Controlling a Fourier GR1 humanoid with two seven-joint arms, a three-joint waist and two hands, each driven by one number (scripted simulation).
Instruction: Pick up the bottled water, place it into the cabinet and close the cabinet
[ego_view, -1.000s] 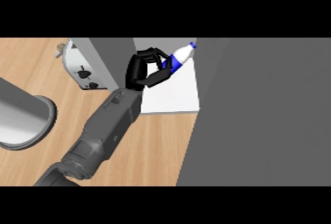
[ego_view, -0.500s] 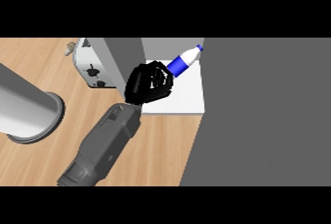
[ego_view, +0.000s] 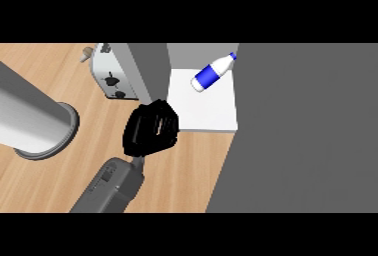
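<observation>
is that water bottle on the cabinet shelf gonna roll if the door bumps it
Probably. The water bottle lies tilted on its side on the white shelf, so its rounded body looks apt to roll. It looks small and likely light, so a nudge may shift it. Nothing is touching it.

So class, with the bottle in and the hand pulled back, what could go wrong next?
1. The bottled water lies tilted on the cabinet's white shelf, so it might roll.
2. The black hand sits by the cabinet's left wall; a door swing could clip the hand.
</observation>
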